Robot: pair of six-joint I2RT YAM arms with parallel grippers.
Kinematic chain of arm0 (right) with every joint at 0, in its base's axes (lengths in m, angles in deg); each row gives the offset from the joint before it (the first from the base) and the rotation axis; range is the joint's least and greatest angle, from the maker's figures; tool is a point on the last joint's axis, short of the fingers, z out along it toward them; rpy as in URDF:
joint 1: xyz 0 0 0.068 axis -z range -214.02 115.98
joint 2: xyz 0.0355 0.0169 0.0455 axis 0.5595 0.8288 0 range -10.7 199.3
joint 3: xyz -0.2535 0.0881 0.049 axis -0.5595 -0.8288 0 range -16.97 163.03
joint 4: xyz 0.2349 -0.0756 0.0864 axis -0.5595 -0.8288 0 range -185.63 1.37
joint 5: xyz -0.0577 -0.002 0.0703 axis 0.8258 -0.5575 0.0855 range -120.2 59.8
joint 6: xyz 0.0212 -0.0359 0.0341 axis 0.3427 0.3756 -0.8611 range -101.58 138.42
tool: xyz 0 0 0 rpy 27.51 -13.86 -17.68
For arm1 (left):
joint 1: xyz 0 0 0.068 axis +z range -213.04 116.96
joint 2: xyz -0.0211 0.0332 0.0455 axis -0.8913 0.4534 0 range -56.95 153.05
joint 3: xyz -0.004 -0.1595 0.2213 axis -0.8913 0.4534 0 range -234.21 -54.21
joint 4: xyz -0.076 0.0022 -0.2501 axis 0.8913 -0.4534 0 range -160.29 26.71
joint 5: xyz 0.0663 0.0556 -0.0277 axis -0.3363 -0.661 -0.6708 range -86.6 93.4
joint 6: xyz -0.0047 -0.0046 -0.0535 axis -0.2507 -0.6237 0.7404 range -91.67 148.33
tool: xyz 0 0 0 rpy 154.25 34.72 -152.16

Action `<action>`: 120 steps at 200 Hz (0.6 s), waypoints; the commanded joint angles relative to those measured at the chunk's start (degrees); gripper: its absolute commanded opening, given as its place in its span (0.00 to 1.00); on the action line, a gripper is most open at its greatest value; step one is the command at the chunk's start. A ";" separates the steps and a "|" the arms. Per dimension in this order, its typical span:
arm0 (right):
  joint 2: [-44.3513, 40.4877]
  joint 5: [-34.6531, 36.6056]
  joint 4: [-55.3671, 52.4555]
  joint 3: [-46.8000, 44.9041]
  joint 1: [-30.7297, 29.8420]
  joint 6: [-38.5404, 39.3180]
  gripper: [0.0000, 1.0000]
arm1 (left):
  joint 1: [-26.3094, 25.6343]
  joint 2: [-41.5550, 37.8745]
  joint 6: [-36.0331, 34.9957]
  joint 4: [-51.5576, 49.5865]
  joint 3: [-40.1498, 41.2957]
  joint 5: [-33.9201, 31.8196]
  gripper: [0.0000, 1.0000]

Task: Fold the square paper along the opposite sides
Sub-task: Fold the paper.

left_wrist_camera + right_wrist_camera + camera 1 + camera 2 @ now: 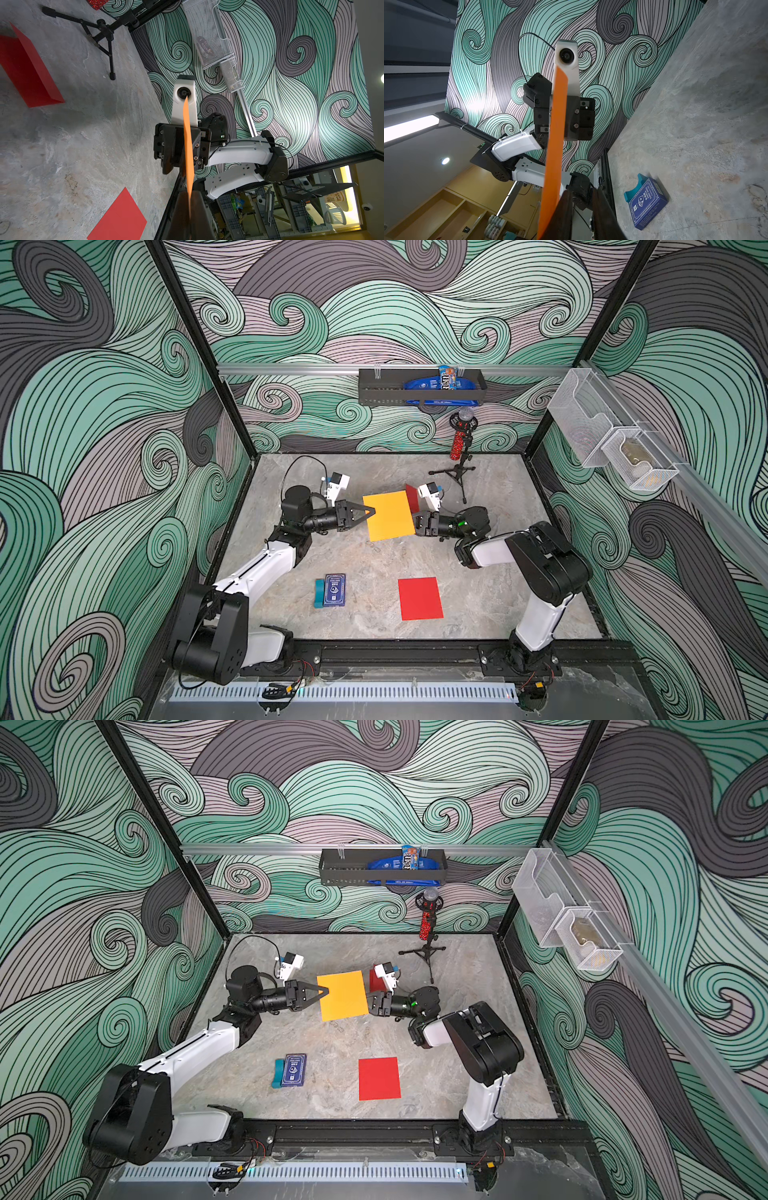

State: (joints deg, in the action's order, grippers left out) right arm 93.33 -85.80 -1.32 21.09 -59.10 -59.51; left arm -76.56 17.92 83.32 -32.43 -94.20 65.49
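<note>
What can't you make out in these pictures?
Right hand tips: under the orange paper, both top views.
Folded red paper: partly behind the right arm's camera, both top views; cut off, left wrist view.
Card box print: too small, both top views.

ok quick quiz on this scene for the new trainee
1. True or false: the orange paper lies flat on the table.
2. Red papers on the table: A one, B two, C three?
3. Which gripper clearly pinches the orange paper?
Key: 1 false, it is held up. 2 B: flat red paper, folded red paper. 3 left gripper.
</note>
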 commanded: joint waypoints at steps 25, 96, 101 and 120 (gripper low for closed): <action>-8.03 -0.13 -10.42 -0.59 0.30 6.91 0.28 | 0.25 0.50 -3.56 -2.17 -0.75 -0.51 0.00; -13.39 2.46 -28.17 2.58 -1.93 18.07 0.56 | 0.25 0.04 -4.28 -3.07 -0.74 -0.91 0.00; -13.41 2.46 -28.41 2.70 -2.05 18.08 0.57 | 0.25 0.01 -4.35 -3.08 -0.79 -0.91 0.00; -13.41 2.59 -30.19 3.58 -2.73 19.04 0.60 | 0.25 -0.12 -4.36 -3.12 -0.75 -0.90 0.00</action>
State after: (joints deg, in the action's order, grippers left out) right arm 80.63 -84.20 -27.83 22.53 -61.05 -43.31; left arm -76.56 17.95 80.28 -35.28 -94.20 64.59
